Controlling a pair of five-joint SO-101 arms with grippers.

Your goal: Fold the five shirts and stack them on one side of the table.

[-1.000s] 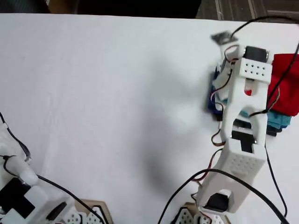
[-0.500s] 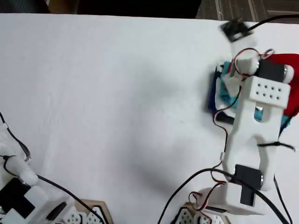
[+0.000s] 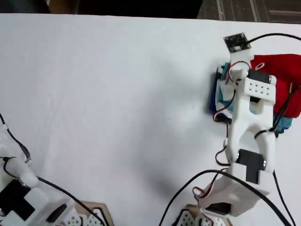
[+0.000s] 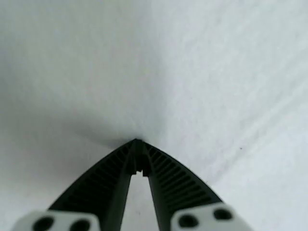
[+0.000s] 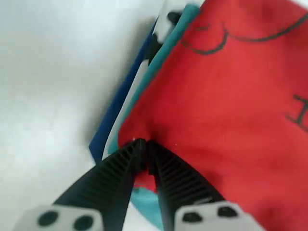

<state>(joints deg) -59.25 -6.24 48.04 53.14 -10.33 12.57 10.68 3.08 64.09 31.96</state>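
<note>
Right pincer (image 5: 143,147) pressed together at red shirt (image 5: 231,96) edge; left pincer (image 4: 138,144) pressed together above table (image 4: 192,57).

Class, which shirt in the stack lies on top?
The red shirt: the teal shirt and the navy shirt show only as edges beneath it.
</note>
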